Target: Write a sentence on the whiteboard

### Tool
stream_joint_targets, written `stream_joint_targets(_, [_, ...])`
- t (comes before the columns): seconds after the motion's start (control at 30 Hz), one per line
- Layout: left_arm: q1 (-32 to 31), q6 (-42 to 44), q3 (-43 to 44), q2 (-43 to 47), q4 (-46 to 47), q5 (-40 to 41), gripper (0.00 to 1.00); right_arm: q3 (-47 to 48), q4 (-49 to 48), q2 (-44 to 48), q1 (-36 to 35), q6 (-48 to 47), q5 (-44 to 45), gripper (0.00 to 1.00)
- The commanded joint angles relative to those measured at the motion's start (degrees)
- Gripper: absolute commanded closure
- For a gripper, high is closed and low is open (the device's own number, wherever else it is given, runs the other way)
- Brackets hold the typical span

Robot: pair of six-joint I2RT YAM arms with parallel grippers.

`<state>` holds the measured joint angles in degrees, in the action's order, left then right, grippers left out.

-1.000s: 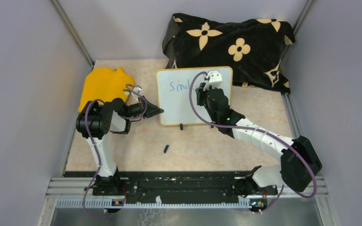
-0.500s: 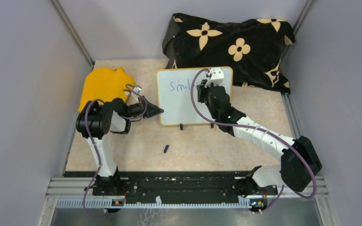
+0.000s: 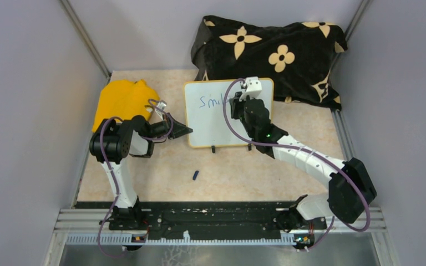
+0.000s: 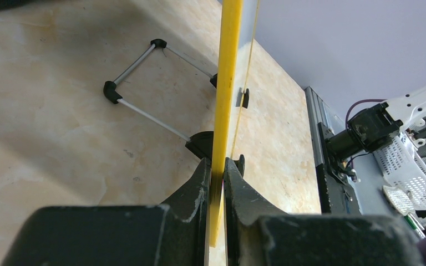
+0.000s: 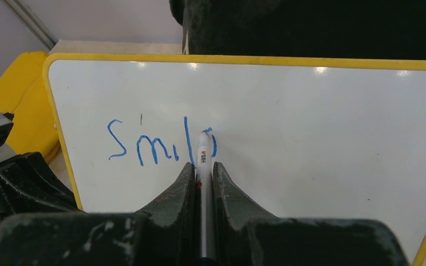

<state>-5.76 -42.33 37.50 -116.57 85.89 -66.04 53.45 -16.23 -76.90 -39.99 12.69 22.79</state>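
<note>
The whiteboard [image 3: 211,124] stands tilted at the table's middle, with a yellow rim. My left gripper [image 3: 187,131] is shut on the rim at the board's lower left corner. In the left wrist view the rim [image 4: 230,83] runs edge-on between the jaws of the left gripper [image 4: 217,163]. My right gripper [image 3: 238,102] is shut on a white marker [image 5: 203,155], whose tip touches the whiteboard [image 5: 321,144]. The sentence [image 5: 144,147] reads "Smil" in blue, plus a partly drawn letter behind the marker. The marker sticks out between the jaws of the right gripper [image 5: 202,166].
A black flowered cloth [image 3: 272,50] lies bunched behind the board. A yellow cloth [image 3: 122,100] sits behind the left arm. A small blue cap [image 3: 196,175] lies on the table in front of the board. The board's wire stand [image 4: 144,105] rests on the table behind it.
The right gripper has shifted slightly up along the board with the marker. The left gripper and the board have not moved.
</note>
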Motion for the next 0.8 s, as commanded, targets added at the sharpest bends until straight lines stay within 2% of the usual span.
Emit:
stream_joint_targets(0.0, [0.0, 0.8, 0.6, -0.4, -0.1, -0.1, 1.00, -0.4, -1.1, 0.1, 0.7, 1.1, -1.4, 1.00])
stream_joint_targets(0.37, [0.0, 0.7, 0.5, -0.4, -0.2, -0.1, 1.00, -4.7, -0.5, 2.1, 0.8, 2.5, -1.3, 1.00])
stream_joint_targets(0.77, [-0.2, 0.9, 0.4, -0.4, -0.4, -0.1, 1.00, -6.4, 1.0, 5.3, 1.0, 1.8, 4.7, 1.00])
